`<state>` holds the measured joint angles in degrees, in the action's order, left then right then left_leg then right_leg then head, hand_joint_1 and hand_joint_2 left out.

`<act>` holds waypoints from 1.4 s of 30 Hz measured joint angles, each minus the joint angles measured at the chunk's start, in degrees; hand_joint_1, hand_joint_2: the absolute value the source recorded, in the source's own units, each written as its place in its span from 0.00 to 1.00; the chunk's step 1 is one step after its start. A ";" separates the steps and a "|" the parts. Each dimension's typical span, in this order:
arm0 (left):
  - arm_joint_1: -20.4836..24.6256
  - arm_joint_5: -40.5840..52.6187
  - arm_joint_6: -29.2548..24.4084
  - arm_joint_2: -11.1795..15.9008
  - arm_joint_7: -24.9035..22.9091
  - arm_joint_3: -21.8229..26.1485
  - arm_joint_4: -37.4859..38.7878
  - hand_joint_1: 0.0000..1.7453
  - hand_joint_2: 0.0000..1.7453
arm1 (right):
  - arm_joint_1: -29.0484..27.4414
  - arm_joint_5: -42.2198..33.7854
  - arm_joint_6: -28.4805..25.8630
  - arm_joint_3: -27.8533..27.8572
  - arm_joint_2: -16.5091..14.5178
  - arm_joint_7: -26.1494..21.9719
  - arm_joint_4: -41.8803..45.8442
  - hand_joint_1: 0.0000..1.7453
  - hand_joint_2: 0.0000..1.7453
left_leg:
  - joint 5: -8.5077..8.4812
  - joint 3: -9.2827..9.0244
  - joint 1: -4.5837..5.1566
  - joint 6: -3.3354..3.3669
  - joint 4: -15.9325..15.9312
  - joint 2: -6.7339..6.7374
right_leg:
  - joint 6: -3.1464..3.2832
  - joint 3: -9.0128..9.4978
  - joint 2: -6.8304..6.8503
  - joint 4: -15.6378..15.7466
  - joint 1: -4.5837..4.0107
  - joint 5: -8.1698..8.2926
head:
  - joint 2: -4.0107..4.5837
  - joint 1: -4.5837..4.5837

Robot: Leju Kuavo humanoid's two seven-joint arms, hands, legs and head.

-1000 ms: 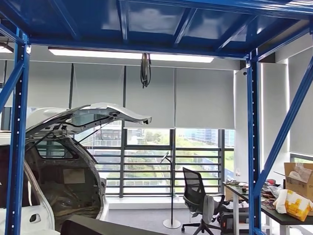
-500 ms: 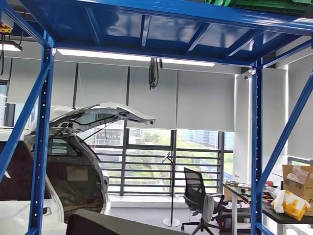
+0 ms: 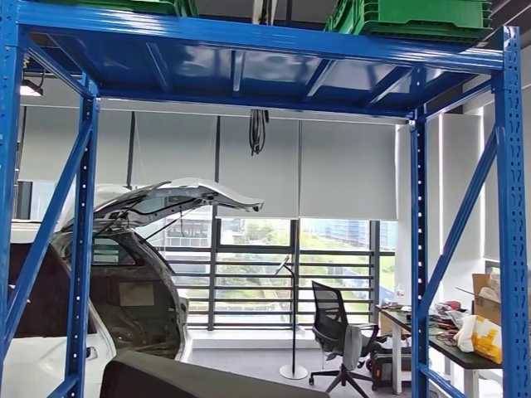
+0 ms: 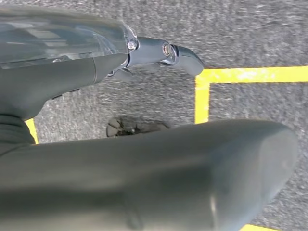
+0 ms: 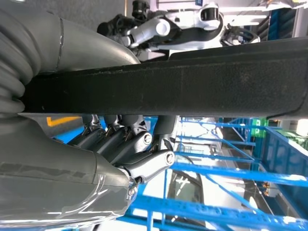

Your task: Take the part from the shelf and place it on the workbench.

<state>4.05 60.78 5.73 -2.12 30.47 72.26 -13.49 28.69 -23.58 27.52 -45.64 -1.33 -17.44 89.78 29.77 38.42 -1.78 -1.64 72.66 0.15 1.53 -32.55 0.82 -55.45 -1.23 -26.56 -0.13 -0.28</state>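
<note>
The part (image 3: 207,377) is a long dark slab crossing the bottom of the head view, in front of the blue shelf (image 3: 250,58). In the right wrist view my right hand (image 5: 120,139) grips this part (image 5: 181,82), with the fingers (image 5: 109,137) curled against one face and the thumb on the other. My left hand (image 4: 109,72) hangs over grey floor, one finger (image 4: 181,52) stretched straight and the thick thumb apart from it, with nothing between them.
Green crates (image 3: 413,15) stand on the shelf's top level. Beyond the frame are a white car (image 3: 125,274) with its hatch raised, an office chair (image 3: 335,332) and a cluttered desk (image 3: 450,344). Yellow tape (image 4: 201,96) marks the floor under my left hand.
The whole head picture has shifted: the camera has drawn back from the shelf, bringing its front posts and the green crates on top into view. The dark part stays low in the picture.
</note>
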 joint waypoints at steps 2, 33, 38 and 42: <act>0.07 0.00 -0.01 -0.05 0.11 -0.01 0.01 0.00 1.00 | 0.03 -0.02 0.07 0.01 -0.08 -0.01 -0.05 1.00 1.00 | -0.62 -4.88 -0.43 -0.82 -6.97 -0.08 | -0.68 -1.93 -0.03 -1.85 0.28 0.13 | 0.00 0.00; -0.63 0.89 -0.70 0.51 -3.51 0.04 0.04 0.00 1.00 | -0.02 3.49 2.06 0.85 1.82 -2.56 -2.97 1.00 1.00 | -0.22 -1.97 0.01 -0.20 -8.41 1.31 | -0.11 1.42 2.08 -0.97 0.17 -2.02 | 0.00 0.05; -0.74 0.94 -0.99 0.58 -4.29 0.20 0.04 0.00 1.00 | -0.02 4.94 1.84 0.93 2.09 -3.09 -3.08 1.00 1.00 | -1.56 -3.39 0.52 1.74 -12.38 1.54 | -1.24 0.64 3.70 -3.09 0.02 -3.32 | 0.00 0.01; -0.90 0.94 -1.01 0.80 -5.43 0.60 0.04 0.00 1.00 | 0.26 5.82 1.68 1.03 2.59 -3.31 -3.09 1.00 1.00 | -2.08 -3.14 0.38 2.67 -12.50 -0.22 | -2.27 -2.55 0.40 -11.63 0.79 -9.02 | 0.00 0.02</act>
<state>3.15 61.72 4.72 -1.32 25.04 72.86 -13.44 28.95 -17.76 29.20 -44.61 1.26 -20.75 86.69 27.69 35.28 -1.40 1.03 60.16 -0.07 -0.74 -35.10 1.22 -67.07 -0.44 -35.58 -0.13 -0.27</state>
